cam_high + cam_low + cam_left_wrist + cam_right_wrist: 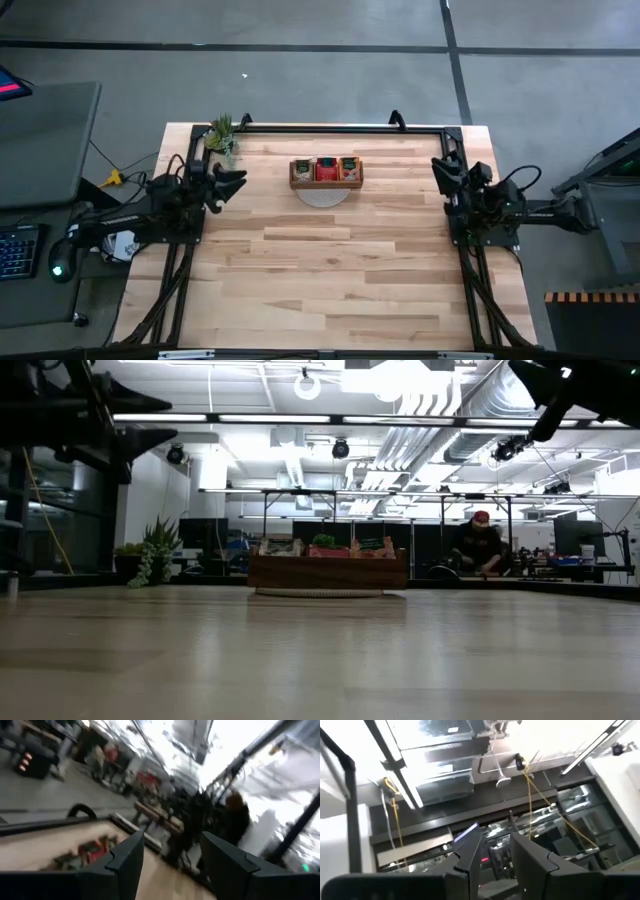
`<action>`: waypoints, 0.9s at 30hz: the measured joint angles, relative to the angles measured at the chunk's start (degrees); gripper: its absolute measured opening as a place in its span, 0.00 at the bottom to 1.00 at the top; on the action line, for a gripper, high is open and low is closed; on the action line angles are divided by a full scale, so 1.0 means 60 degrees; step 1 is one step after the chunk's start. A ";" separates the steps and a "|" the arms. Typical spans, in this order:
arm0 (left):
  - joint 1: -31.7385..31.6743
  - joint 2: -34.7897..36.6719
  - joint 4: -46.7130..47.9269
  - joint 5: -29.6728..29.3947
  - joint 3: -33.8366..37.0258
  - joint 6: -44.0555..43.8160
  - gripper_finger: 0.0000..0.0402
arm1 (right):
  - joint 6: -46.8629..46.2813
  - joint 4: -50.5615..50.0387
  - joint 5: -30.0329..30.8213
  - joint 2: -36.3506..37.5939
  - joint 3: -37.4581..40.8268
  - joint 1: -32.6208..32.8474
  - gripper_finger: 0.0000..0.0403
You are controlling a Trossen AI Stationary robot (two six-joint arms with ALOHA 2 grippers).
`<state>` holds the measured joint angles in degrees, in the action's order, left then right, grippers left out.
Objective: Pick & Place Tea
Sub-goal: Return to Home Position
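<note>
The tea sachets [326, 169] stand in a brown wooden three-compartment tray [326, 184] at the far middle of the table: green-grey ones on the left, red in the middle, orange on the right. In the low view their tops [325, 544] stick up above the tray wall [327, 572]. The left wrist view shows them blurred [87, 851]. My left gripper [238, 180] hovers open at the left side, raised, pointing toward the tray [167, 855]. My right gripper [440, 172] is raised at the right side, open, tipped up toward the ceiling [495, 851].
The tray rests on a round pale mat [322, 196]. A small potted plant [222, 135] stands at the far left corner. A black frame rail [330, 128] runs along the far edge. A person [480, 545] works in the room beyond the table.
</note>
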<state>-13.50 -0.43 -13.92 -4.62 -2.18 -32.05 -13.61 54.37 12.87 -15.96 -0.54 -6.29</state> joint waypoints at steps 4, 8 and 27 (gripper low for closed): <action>0.0000 0.0016 0.0776 0.0476 -0.0424 -0.0170 0.48 | 0.0142 -0.1263 0.0097 0.1158 0.0000 0.0417 0.24; 0.0000 0.0011 0.0836 0.0503 -0.0612 0.0084 0.48 | 0.0145 -0.3274 0.0652 0.2597 0.0002 0.0737 0.24; 0.0000 0.0004 0.4033 0.0291 -0.0743 0.3168 0.48 | 0.1530 -0.6171 0.1169 0.2371 0.0000 0.1069 0.24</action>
<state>-13.50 -0.40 10.28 -2.88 -6.63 -13.04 -4.43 17.34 19.88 -1.74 -0.54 0.12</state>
